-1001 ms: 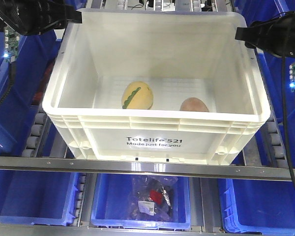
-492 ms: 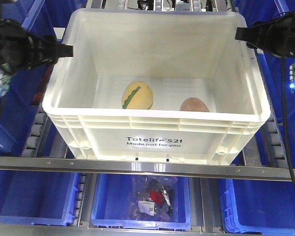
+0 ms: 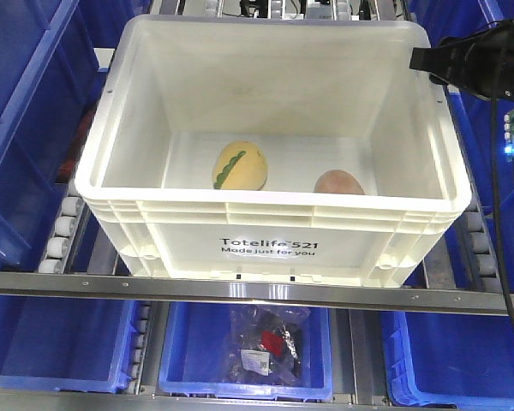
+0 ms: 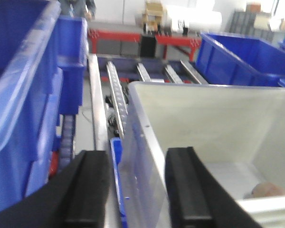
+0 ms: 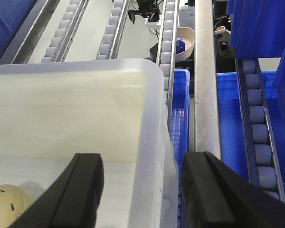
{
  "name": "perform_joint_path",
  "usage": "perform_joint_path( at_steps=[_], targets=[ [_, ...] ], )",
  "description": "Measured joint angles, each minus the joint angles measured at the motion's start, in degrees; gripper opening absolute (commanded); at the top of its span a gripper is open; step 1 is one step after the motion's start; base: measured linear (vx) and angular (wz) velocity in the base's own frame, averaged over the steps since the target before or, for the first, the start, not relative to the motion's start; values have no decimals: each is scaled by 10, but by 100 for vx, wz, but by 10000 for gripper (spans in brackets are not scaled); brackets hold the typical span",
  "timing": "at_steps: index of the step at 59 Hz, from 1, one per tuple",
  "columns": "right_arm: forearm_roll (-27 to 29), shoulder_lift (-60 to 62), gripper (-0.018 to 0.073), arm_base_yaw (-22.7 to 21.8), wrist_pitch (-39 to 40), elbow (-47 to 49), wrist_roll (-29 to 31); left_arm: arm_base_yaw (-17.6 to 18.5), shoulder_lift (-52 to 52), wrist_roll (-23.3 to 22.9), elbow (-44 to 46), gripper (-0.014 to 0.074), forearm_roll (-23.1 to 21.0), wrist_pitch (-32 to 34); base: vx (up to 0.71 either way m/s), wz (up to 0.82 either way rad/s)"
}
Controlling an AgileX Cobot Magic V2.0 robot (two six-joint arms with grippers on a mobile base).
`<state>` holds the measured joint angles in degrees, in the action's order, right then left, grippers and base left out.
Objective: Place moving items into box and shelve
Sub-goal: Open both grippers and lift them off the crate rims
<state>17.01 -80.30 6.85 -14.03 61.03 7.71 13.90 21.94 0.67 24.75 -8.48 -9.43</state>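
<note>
Change: left gripper (image 4: 137, 190) has left the front view, where it hovered at the crate's left rim a moment ago.
Left gripper: jaws spread, drawn back clear of the white crate (image 4: 147, 142), holding nothing.
Right gripper (image 5: 140, 190): jaws apart across the crate's right rim, holding nothing.
Crate contents: yellow egg with green stripe (image 3: 239, 166) left of centre; reddish-brown egg (image 3: 338, 182) to its right, apart.
Material: smooth plastic, ribbed rim.
Surroundings: roller rails (image 3: 60, 231) and blue bins (image 3: 26, 145) flank it closely.

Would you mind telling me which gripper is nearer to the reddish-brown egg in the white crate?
Right. The right gripper straddles the white crate's right wall, the side where the reddish-brown egg lies; the left gripper is away from the crate.
</note>
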Motion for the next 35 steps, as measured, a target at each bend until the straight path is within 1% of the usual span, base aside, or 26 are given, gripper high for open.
perform_joint_path(
  at_steps=[4, 8, 12, 21, 29, 35],
  targets=[
    [0, 0, 419, 0, 0, 0, 0, -6, -66, -37, -52, 174, 52, 5, 0, 0],
    [-1, 0, 419, 0, 0, 0, 0, -15, -112, -55, -98, 83, 74, 7, 0, 0],
    [-1, 0, 419, 0, 0, 0, 0, -29, -154, -61, -137, -8, 81, 7, 0, 0],
    [-1, 0, 419, 0, 0, 0, 0, -59, -216, -63, -206, -7, 85, 6, 0, 0],
    [-1, 0, 419, 0, 0, 0, 0, -63, -226, -65, -258, -7, 81, 30, 0, 0],
    [-1, 0, 419, 0, -1, 0, 0, -63, -226, -66, -264, -6, 85, 53, 0, 0]
  ],
)
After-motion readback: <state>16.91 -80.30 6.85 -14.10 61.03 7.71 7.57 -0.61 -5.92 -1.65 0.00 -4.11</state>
